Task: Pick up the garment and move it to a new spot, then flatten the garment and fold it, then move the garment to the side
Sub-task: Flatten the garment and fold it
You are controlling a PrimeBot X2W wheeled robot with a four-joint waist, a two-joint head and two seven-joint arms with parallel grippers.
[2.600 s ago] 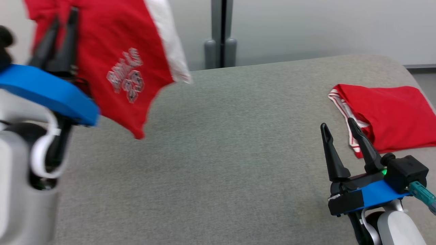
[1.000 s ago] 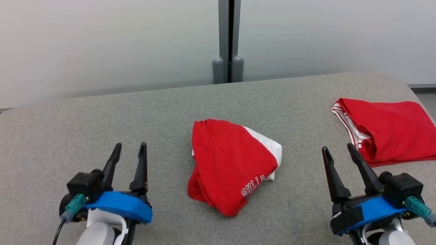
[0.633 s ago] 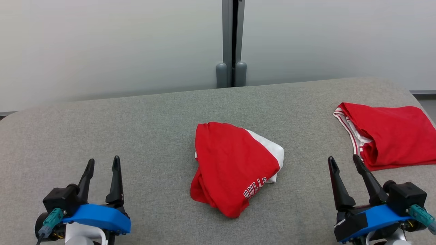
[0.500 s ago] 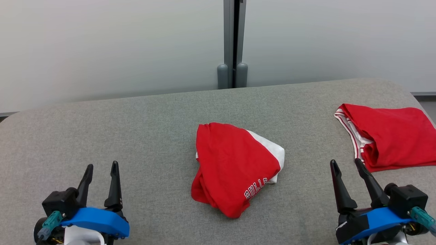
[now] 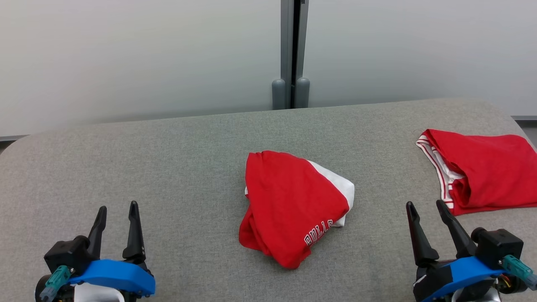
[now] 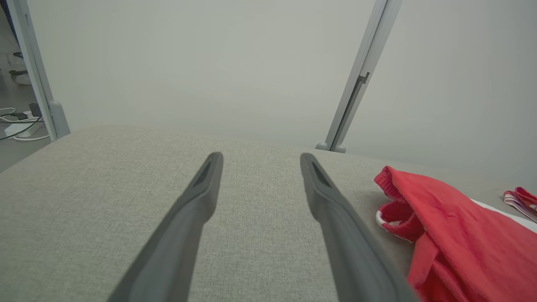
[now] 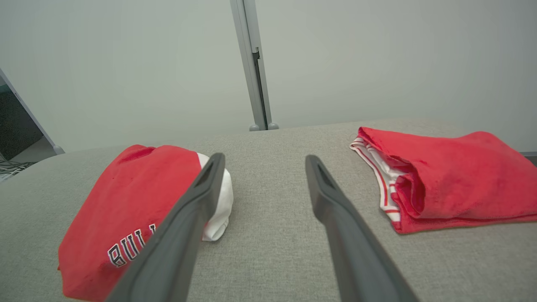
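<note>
**Inventory, items as seen**

1. Garment (image 5: 293,209): red w/ white panel on its right side. Loosely bunched heap, not flat, at centre of table (image 5: 188,167). White "BULLS" lettering near its front edge, tilted in head view. Lies between the two grippers, apart from both. In left wrist view a ribbed red hem w/ white lining shows at its near end.
2. 2nd red garment (image 5: 486,172): folded, red-and-white striped trim along its left edge. Far right of table, close to the right edge, well apart from item 1.
3. Table: grey woven cover, rounded corners.
4. Left gripper (image 5: 117,206): front left of table, black fingers on a blue bracket, pointing toward the wall. Jaws spread wide, nothing between them, just bare cloth. Item 1 off to its right, no contact.
5. Right gripper (image 5: 424,203): front right of table, same build. Jaws spread wide, holding nothing. Fingertips near the front-left corner of item 2; right wrist view shows a gap, no contact. Item 1 sits off to its left.
6. Wall (image 5: 126,63): pale panels behind table, w/ grey post (image 5: 293,50) at mid-span.
7. Cables (image 6: 16,121): on the floor, left edge of left wrist view, beyond the table corner.
</note>
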